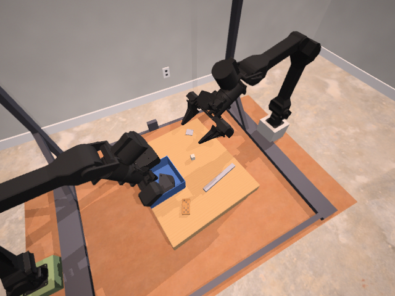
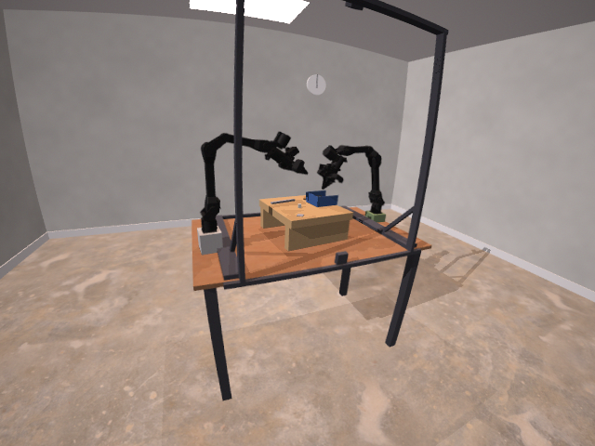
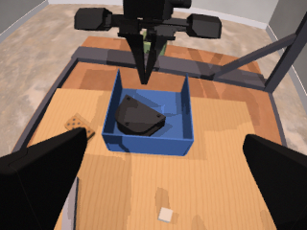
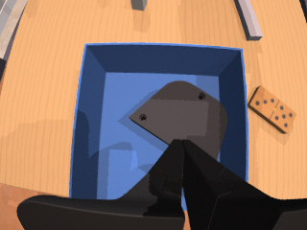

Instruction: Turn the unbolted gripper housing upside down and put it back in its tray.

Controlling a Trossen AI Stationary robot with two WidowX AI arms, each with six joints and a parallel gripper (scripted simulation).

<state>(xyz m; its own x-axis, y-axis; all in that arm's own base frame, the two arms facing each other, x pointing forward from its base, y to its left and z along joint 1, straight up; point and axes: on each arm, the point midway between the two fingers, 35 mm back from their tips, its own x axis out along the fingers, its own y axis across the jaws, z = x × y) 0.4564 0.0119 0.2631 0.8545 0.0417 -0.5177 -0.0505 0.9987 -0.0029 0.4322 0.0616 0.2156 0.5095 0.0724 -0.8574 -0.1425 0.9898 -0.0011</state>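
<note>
The dark gripper housing lies flat inside the blue tray, near the domino side. Its broad face with small holes is up, and its halves look together. The tray's open edge faces the right arm's green base. My right gripper is shut and empty, above the tray; its tips cover part of the housing in the right wrist view. My left gripper is open and empty, high above the other end of the wooden stand.
On the wooden stand lie an orange domino beside the tray, a small white cube, a long grey bar and a small grey plate. Frame posts stand around the table.
</note>
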